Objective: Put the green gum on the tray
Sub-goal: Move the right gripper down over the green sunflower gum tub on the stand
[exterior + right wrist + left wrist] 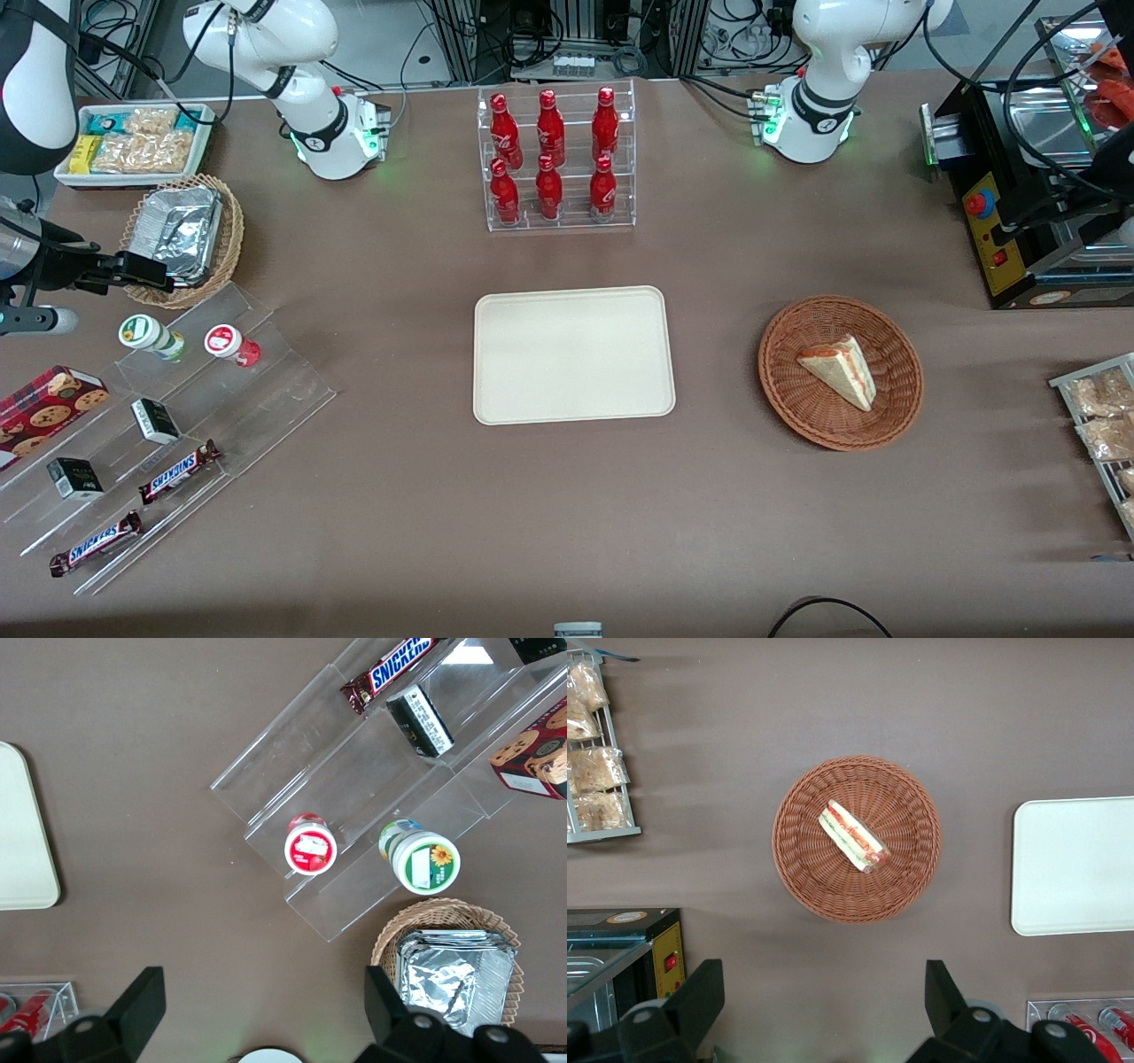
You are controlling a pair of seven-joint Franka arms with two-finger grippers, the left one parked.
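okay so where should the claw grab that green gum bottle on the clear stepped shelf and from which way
Probably from straight above, closing across the round white lid of the green gum. It stands upright on the acrylic step, with the red gum beside it but apart, so fingers fit. The open claw hovers above the table nearby.

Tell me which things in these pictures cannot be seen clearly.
- Tool: right wrist view cuts off its body; in the front view it sits above the wicker basket, too small to judge.
- Green gum: label text too small; lid hides its body.
- Tray: cut off by the right wrist view's edge.
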